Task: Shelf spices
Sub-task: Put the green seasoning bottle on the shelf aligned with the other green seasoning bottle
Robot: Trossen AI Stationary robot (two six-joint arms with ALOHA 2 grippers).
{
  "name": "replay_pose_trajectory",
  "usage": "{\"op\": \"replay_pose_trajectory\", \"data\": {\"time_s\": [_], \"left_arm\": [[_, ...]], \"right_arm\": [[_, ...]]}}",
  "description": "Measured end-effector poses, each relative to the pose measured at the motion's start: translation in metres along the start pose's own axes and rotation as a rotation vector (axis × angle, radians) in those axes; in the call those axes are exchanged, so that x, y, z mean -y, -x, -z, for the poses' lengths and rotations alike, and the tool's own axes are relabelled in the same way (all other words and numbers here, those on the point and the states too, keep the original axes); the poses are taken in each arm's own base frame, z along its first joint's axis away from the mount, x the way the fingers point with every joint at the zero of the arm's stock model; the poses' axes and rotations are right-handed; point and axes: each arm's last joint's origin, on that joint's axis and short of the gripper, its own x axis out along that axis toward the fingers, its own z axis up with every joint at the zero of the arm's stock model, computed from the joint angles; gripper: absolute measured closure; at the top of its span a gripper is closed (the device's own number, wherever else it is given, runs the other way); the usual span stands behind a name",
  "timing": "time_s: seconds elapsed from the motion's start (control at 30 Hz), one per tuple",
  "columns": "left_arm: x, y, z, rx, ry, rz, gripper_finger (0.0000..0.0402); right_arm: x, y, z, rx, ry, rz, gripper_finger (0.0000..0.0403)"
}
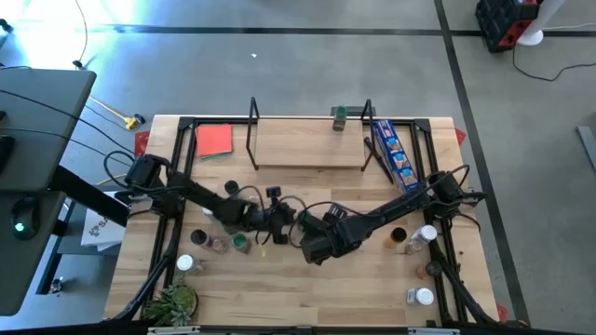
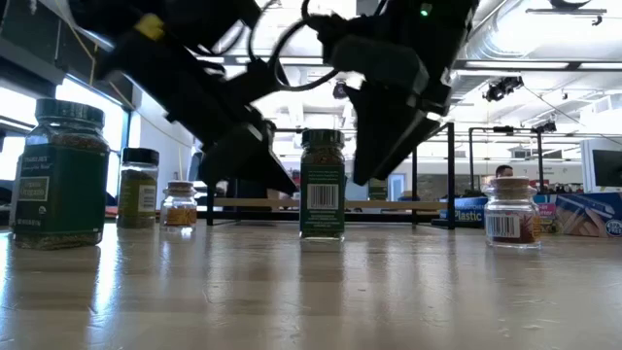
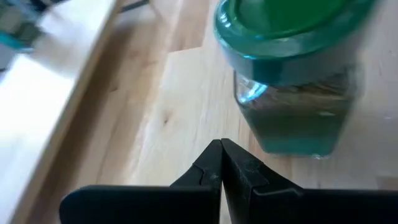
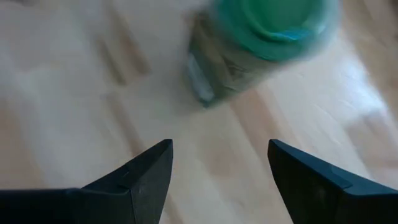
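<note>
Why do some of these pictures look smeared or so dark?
Right wrist view: the green-capped clear jar is smeared by blur. Left wrist view: the light wooden board looks soft. Low view: bright windows and ceiling lights leave the arms as dark silhouettes.

Two arms reach over the worktop [image 1: 279, 298]. One shelf [image 1: 307, 140] holds one jar [image 1: 341, 116]. One red card [image 1: 214, 140], one blue package [image 1: 395, 154] and one small plant [image 1: 173, 302] are visible.

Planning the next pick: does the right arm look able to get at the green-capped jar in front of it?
Probably yes. The right hand is open, the green-capped jar stands just ahead on bare table, and nothing lies between them.
</note>
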Motion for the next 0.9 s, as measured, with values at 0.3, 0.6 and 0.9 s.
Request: {"op": "replay_pose_trajectory", "data": {"time_s": [0.3, 0.6, 0.9], "left_arm": [[0.002, -0.012, 0.002, 0.036, -0.072, 0.245, 0.0401], [0.027, 0.007, 0.003, 0.028, -0.124, 0.171, 0.0401], [-0.006, -0.013, 0.005, -0.015, -0.030, 0.101, 0.0401]], "right_arm": [[0.024, -0.024, -0.003, -0.031, -0.042, 0.101, 0.0144], [0.045, -0.018, 0.014, -0.174, -0.071, 0.268, 0.0144], [0.017, -0.006, 0.005, -0.081, -0.047, -0.067, 0.0144]]}}
